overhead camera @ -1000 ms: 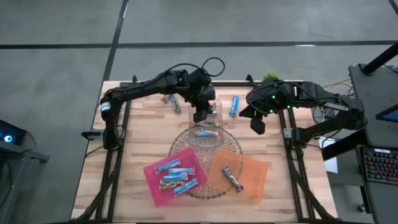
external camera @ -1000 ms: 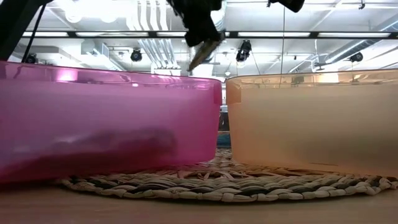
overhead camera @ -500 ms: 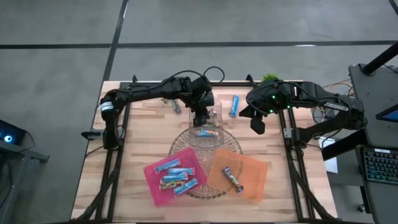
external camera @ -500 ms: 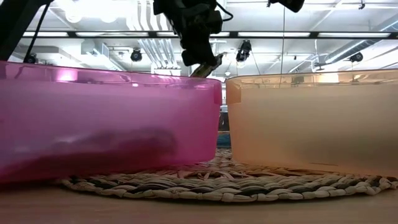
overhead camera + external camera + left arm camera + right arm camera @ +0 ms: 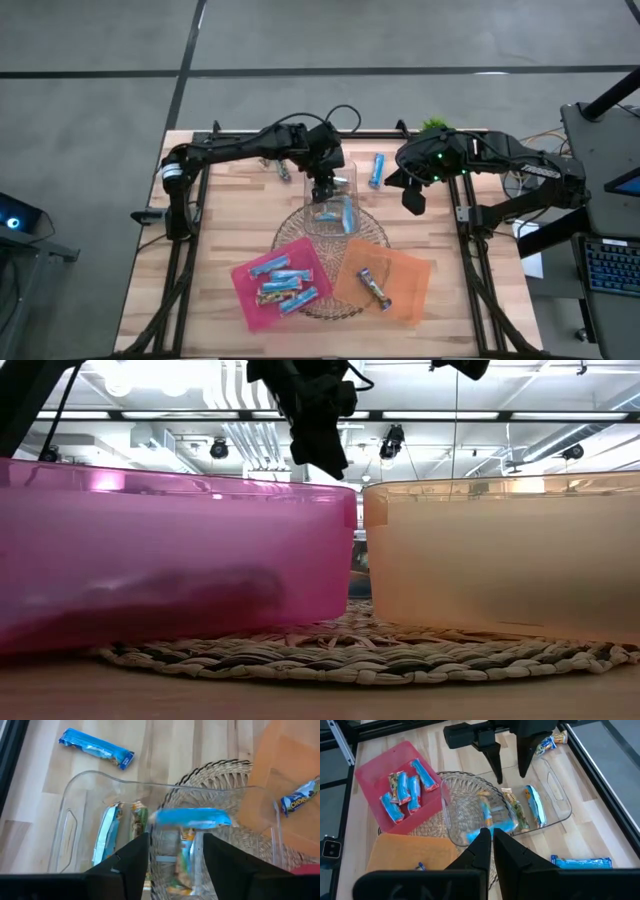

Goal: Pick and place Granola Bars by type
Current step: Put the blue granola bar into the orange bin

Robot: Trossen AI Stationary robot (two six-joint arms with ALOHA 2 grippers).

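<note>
Left gripper (image 5: pixel 508 767), fingers spread and empty, poised above the clear plastic box (image 5: pixel 555 802); a light blue granola bar (image 5: pixel 192 817) lies beneath it; right gripper (image 5: pixel 491 839) clenched alongside.

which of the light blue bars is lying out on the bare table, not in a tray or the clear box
The light blue bar on the bare wood beyond the clear box, toward the right arm. The other blue ones sit in the pink tray or the box.

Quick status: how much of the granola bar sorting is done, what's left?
Done: several light blue bars lie in the pink tray, one dark purple bar in the orange tray. In hand: nothing; the left gripper hangs open over the clear box. The right gripper waits shut at the table's right. Left: the boxed bars, a loose blue bar and two more bars.
</note>
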